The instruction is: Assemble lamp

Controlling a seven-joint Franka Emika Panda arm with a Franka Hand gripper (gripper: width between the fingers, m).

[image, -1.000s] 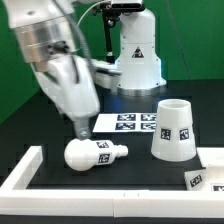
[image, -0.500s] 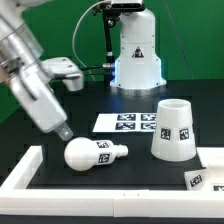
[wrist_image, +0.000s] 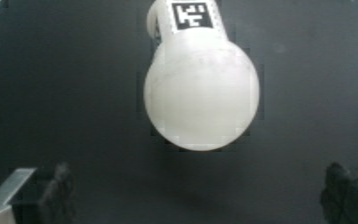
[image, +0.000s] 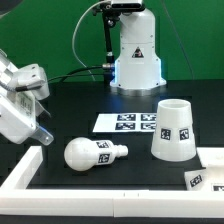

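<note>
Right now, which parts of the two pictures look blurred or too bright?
Exterior view: the arm at the exterior view's left, the shade and the marker board look sharp. Wrist view: the bulb is soft and nearly washed out to flat white, and the dark fingers at the picture's edge are out of focus.

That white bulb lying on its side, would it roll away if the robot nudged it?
Probably yes: the bulb lies on its side on the black table, and its body looks rounded, so a sideways push would likely roll it. Its narrower neck might make it curve. It looks like rigid, matte plastic, so probably not slippery.
</note>
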